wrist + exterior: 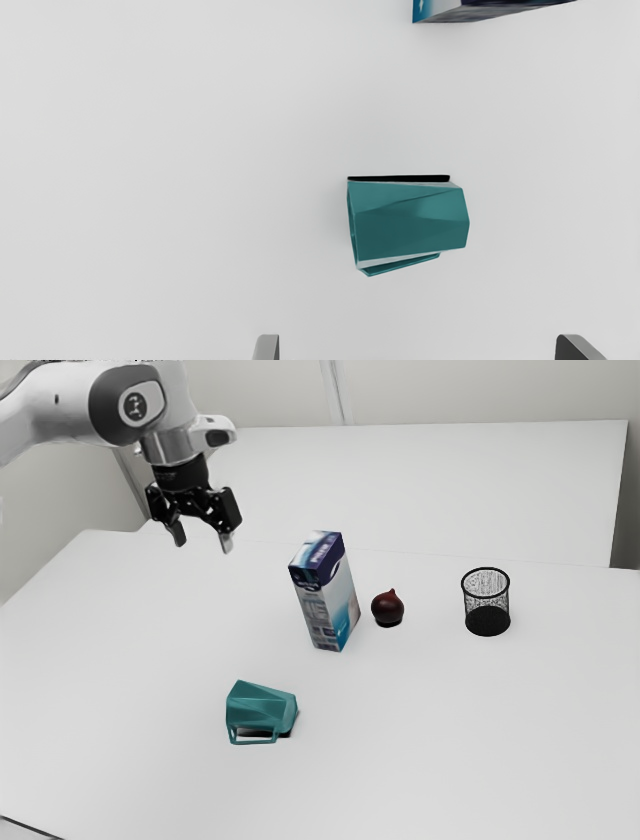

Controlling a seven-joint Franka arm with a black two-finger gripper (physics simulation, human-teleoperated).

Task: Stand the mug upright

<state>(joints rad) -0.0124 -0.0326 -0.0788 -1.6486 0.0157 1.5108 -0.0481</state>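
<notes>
Teal mug [259,707]: lying on its side on the white table [420,760]
Black gripper [202,520]: released, above the table

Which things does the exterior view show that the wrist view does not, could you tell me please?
From the exterior view: the robot arm, the dark red onion-like item and the black mesh holder.

From the wrist view: a black strip along the mug's side opposite its handle.

From both: the teal mug lying on its side, part or all of the carton, the table and the open gripper's fingers.
</notes>
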